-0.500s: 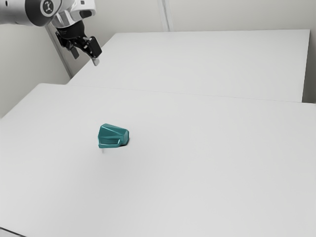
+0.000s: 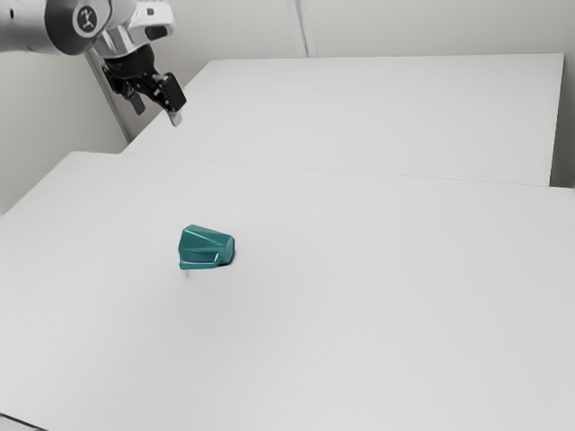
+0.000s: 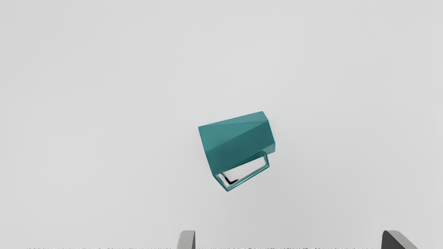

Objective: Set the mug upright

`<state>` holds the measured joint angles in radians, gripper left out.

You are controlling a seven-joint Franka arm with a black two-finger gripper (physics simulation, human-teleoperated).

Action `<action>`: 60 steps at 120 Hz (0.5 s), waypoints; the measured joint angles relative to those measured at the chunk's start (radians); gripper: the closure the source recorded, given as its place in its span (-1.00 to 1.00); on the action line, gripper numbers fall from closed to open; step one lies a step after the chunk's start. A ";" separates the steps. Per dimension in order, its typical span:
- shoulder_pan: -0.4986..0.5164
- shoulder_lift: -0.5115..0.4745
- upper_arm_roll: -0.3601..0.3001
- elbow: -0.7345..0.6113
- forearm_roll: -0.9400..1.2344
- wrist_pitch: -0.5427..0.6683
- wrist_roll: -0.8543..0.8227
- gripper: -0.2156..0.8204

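Both fingers point(image 3: 187, 240) of the wide-open, empty tool point(image 2: 156, 112) run off the wrist view; the sideways mug point(image 3: 235, 138) hides its underside.

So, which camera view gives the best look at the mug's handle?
The wrist view. It looks down on the tipped mug, so the handle shows as a full loop with its opening clear. The exterior view shows the mug smaller, from the side, with the handle hard to tell apart from the body.
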<state>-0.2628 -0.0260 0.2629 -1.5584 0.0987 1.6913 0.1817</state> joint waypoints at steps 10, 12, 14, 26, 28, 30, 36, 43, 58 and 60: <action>-0.019 -0.044 0.030 -0.077 -0.027 0.021 -0.001 -0.55; -0.014 -0.051 0.034 -0.091 -0.031 0.026 -0.001 -0.54; -0.007 -0.057 0.037 -0.104 -0.037 0.031 -0.002 -0.54; 0.037 -0.078 0.068 -0.180 -0.078 0.063 -0.003 -0.55; 0.039 -0.084 0.073 -0.196 -0.083 0.071 -0.003 -0.55; 0.039 -0.088 0.079 -0.209 -0.088 0.078 -0.003 -0.55; 0.037 -0.096 0.097 -0.237 -0.111 0.097 -0.004 -0.55; 0.034 -0.100 0.119 -0.274 -0.140 0.123 -0.004 -0.55; 0.028 -0.106 0.172 -0.340 -0.205 0.165 -0.001 -0.55; 0.028 -0.109 0.180 -0.350 -0.213 0.168 0.000 -0.55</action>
<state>-0.2350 -0.1349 0.4427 -1.9086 -0.1147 1.8598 0.1815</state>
